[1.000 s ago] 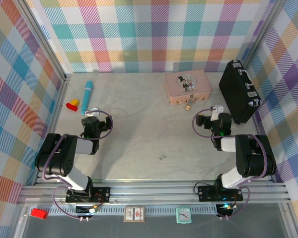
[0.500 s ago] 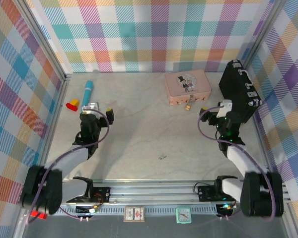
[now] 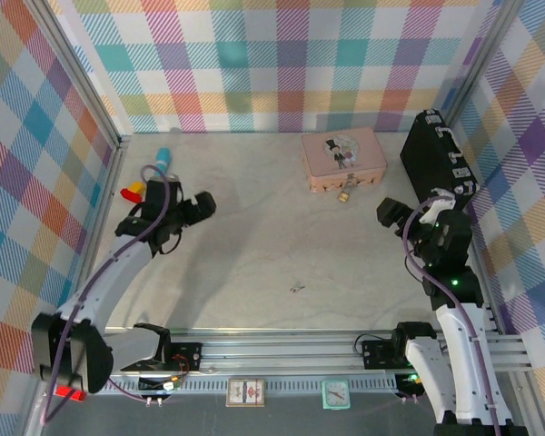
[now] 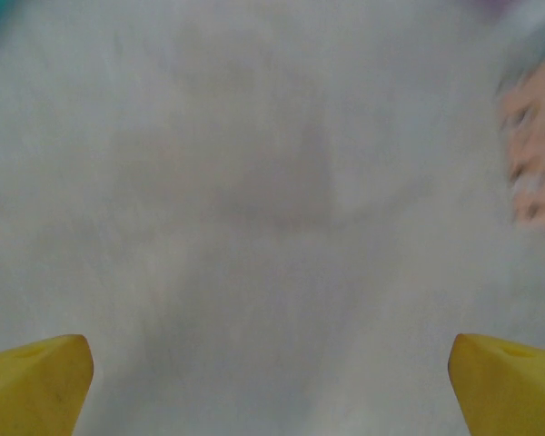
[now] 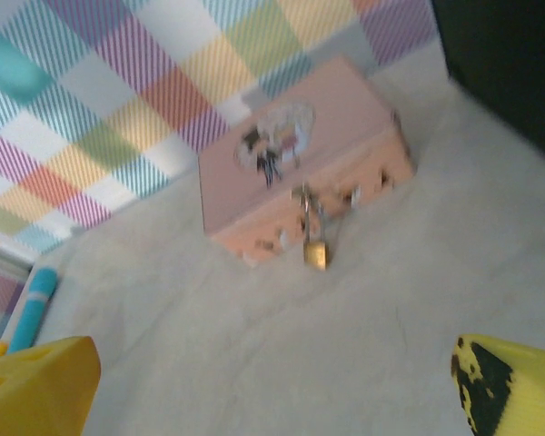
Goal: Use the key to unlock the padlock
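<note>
The padlock (image 3: 345, 195) is small and brass. It hangs by its thin shackle from the front of the pink tin (image 3: 343, 160), and in the right wrist view the padlock (image 5: 315, 252) sits ahead against the tin (image 5: 291, 168). The key (image 3: 296, 289) is a tiny dark piece lying alone mid-table, nearer the front. My left gripper (image 3: 193, 218) hovers open over bare table at the left, its yellow fingertips (image 4: 36, 381) far apart. My right gripper (image 3: 411, 207) is open too, right of the padlock and facing it, fingertips (image 5: 513, 386) wide, nothing between them.
A black case (image 3: 436, 163) stands against the right wall beside my right arm. A blue tube (image 3: 163, 154) and yellow-and-red blocks (image 3: 132, 191) lie at the far left, behind my left arm. Plaid walls enclose the table on three sides.
Both arms have unfolded from their tucked pose and risen. The left gripper has swung slightly right, the right gripper right. Padlock and key have not moved.
</note>
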